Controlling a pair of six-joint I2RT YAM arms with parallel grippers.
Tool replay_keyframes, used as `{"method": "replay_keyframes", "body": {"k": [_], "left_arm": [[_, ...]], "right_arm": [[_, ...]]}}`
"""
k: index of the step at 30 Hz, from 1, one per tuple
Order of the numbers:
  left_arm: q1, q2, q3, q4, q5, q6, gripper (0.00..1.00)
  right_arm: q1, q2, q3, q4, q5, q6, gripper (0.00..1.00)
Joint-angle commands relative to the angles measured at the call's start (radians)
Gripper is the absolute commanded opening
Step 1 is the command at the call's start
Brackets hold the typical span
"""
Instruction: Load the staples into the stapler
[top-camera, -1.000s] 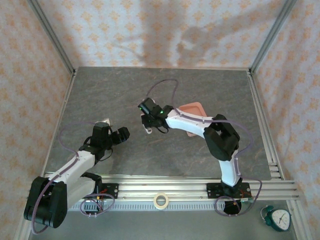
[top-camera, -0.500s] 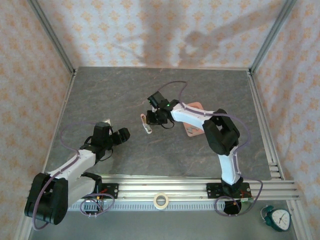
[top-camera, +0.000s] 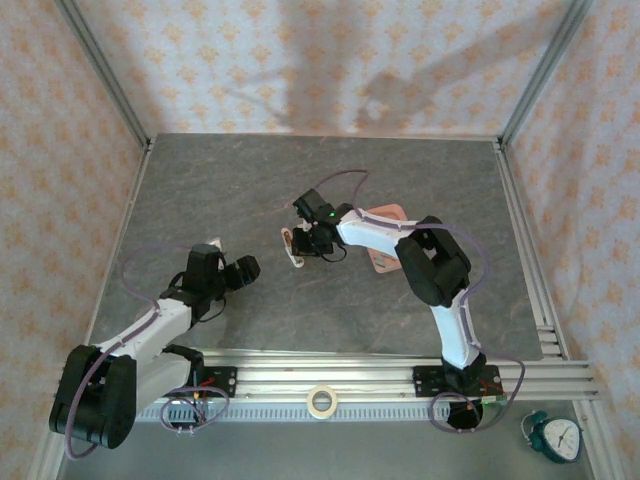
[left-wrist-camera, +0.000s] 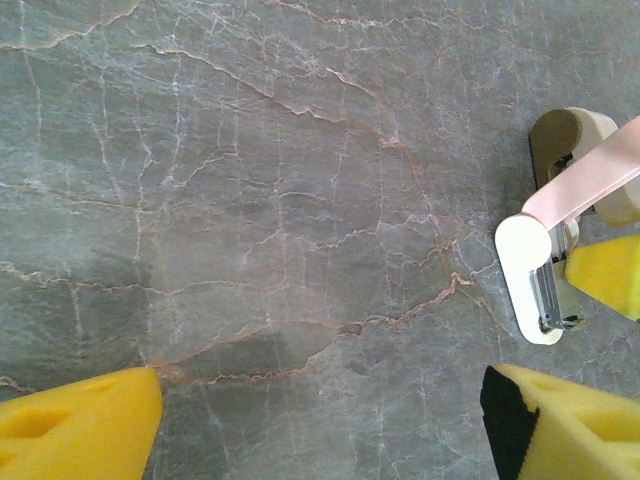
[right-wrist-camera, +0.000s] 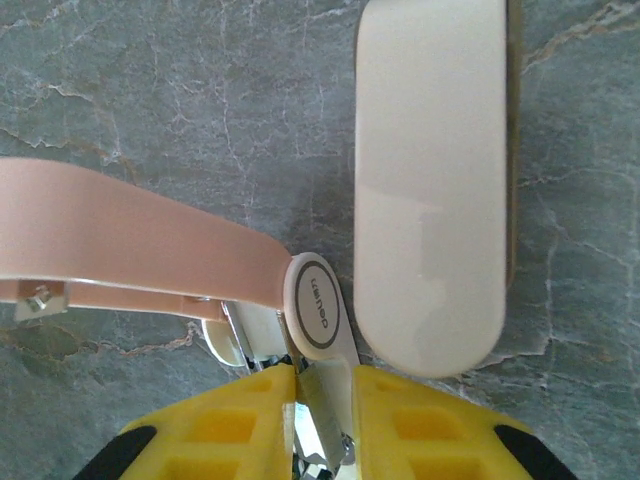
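The stapler (top-camera: 291, 248) lay hinged open near the middle of the desk (top-camera: 200, 190). The right end effector (right-wrist-camera: 325, 380) was closing on the thin metal part at its hinge; whether staples lay between its fingers could not be told. The left end effector (left-wrist-camera: 320, 390) hovered spread wide and empty, toward the left edge. Judged step: seating staples. The next move would call for a straight feed along the channel, body steadied.
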Motion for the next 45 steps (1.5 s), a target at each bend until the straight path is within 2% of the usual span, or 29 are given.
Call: {"method": "replay_keyframes", "body": {"k": [1, 23, 36, 45], "left_arm": [[0.01, 0.001, 0.029, 0.004, -0.002, 0.022, 0.84], [0.01, -0.005, 0.026, 0.002, -0.002, 0.022, 0.84], [0.01, -0.017, 0.021, -0.003, -0.004, 0.023, 0.84], [0.01, -0.018, 0.019, 0.002, -0.003, 0.022, 0.84]], "right_arm": [[0.002, 0.021, 0.005, -0.002, -0.009, 0.012, 0.21], [0.002, -0.019, -0.006, 0.013, -0.025, 0.026, 0.12], [0.002, -0.054, -0.022, 0.037, -0.03, 0.037, 0.1], [0.002, -0.048, -0.034, 0.024, -0.03, 0.059, 0.23]]}}
